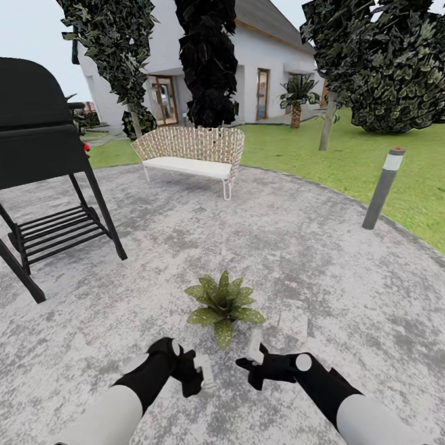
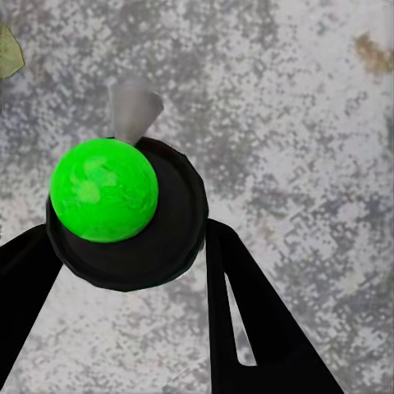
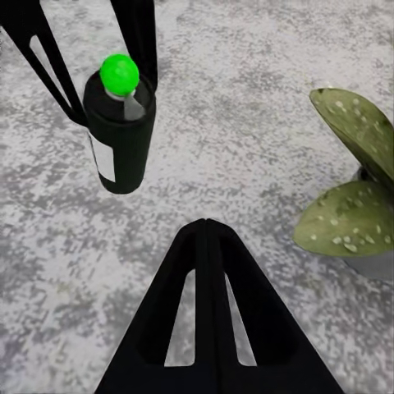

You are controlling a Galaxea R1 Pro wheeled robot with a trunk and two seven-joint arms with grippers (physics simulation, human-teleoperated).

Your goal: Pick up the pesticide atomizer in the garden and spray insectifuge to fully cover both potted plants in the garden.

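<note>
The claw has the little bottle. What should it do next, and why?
Probably ease the left claw toward the potted plant and aim the nozzle at its leaves. The pesticide atomizer sits between the claw's fingers, and the plant is just ahead, apart from it.

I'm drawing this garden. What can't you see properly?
- Head view: the potted plant hides its pot under its leaves.
- Right wrist view: the pesticide atomizer label is too small to read.
- Left wrist view: its green top hides its body.
- Head view: the grill is cut by the left edge.
</note>
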